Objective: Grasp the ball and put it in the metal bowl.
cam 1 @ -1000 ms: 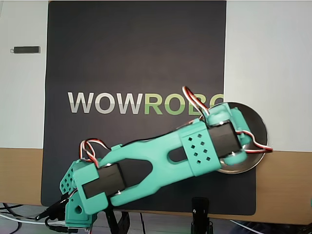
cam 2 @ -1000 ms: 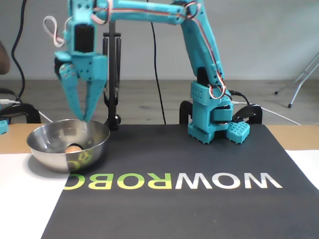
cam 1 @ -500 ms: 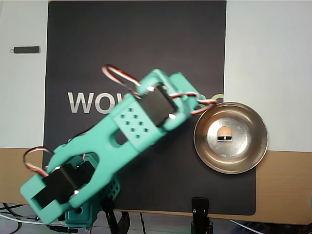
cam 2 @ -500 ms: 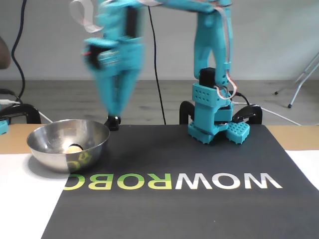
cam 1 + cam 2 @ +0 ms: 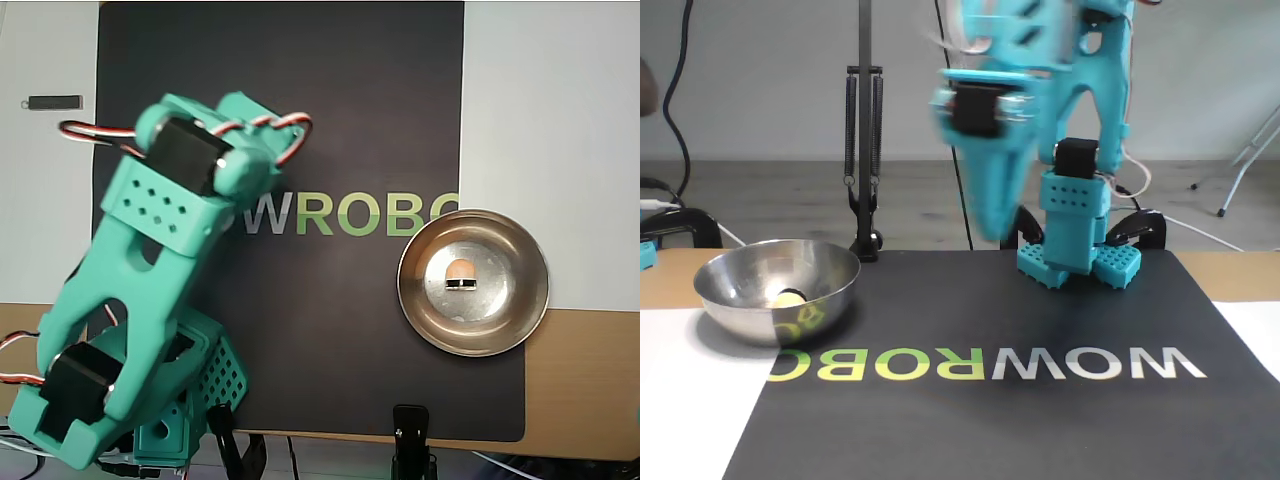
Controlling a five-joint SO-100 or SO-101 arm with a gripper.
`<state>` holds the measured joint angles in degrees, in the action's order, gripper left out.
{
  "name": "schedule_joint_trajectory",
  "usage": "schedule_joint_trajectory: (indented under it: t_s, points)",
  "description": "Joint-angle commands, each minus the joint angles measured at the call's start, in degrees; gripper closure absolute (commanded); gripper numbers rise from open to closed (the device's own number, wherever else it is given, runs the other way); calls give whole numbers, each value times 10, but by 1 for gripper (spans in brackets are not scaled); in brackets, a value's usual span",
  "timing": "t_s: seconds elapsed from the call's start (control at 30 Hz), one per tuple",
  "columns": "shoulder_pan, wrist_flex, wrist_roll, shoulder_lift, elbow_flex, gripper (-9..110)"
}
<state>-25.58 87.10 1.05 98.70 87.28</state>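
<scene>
Resting inside the metal bowl [image 5: 520,305], the ball [image 5: 461,270] looks light, smooth, roll-prone; the blurred claw's [image 5: 990,228] opening is unreadable.

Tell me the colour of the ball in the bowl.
Peach-orange; the ball shows best in the overhead view, inside the metal bowl.

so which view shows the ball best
The overhead view: the ball lies fully exposed inside the metal bowl. In the fixed view the bowl's near wall hides most of it, leaving only a pale top sliver.
</scene>
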Motion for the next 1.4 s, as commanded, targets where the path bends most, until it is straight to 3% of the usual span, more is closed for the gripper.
schedule_joint_trajectory:
  t_s: [0.0,0.47,0.77,1.37]
  points:
    - [41,3,-15,21,1,102]
    - [207,3,-64,-12,4,102]
    - [242,-6,-68,-35,8,102]
    - [243,-338,-62,173,365,102]
